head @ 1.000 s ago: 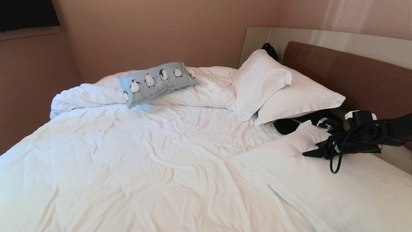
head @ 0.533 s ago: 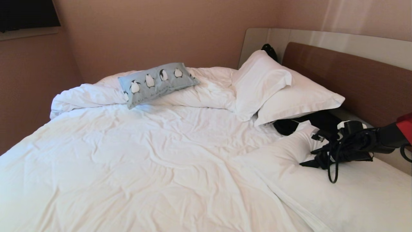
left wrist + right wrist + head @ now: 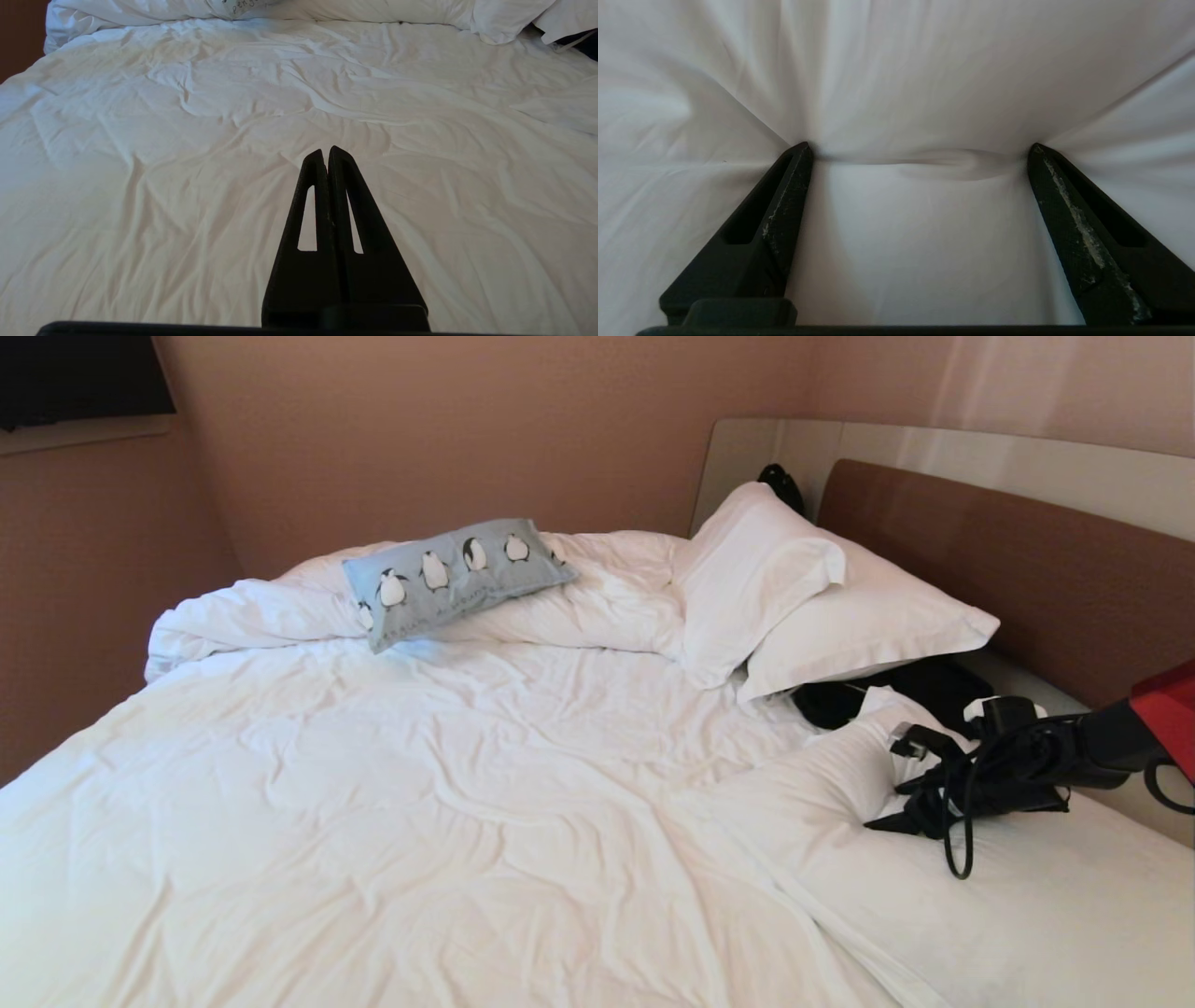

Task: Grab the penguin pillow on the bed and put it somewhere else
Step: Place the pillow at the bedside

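Not much to read from where I am. The only writing is a line of dark cursive script along the lower edge of the penguin pillow (image 3: 455,577), under the row of penguins. My left wrist view catches the tail of it and it looks like "pengu", but I can't make out the rest.

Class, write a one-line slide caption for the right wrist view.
Right gripper, jaws wide open, pressing into a plain white pillow.
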Controlling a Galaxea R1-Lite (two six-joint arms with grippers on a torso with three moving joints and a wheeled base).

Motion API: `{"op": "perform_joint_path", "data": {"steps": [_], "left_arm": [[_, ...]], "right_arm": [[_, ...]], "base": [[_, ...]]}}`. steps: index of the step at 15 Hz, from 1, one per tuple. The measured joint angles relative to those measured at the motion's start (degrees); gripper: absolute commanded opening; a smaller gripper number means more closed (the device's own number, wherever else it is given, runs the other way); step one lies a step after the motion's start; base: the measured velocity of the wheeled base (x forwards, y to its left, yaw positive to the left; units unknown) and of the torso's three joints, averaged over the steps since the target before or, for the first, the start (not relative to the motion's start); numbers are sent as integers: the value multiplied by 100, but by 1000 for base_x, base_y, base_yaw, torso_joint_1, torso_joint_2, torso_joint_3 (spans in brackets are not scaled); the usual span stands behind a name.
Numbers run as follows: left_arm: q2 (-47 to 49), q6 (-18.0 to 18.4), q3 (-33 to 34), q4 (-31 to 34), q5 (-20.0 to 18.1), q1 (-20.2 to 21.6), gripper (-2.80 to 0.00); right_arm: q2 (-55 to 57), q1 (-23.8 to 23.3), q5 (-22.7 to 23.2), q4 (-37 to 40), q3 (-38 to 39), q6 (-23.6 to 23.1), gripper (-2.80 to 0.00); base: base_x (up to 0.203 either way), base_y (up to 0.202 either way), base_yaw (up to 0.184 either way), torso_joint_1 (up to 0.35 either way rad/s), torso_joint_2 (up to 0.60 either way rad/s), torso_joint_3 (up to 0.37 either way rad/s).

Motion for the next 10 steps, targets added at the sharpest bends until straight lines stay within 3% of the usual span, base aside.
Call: {"op": "perform_joint_path", "data": {"steps": [8,9,10], "left_arm": [[0,-1,2,0,0,-2,-280],[0,-2,2,0,-2,-2,-280],[0,-2,2,0,-2,-2,-280]], "right_arm": [[52,33,-255,-19,108,-52,0],[55,33,-265,-24,121,-58,-280],[55,33,-276,-22,137,-84,-280]], "base": [[0,0,0,0,0,0],[0,0,0,0,0,0],[0,0,0,0,0,0]]}}
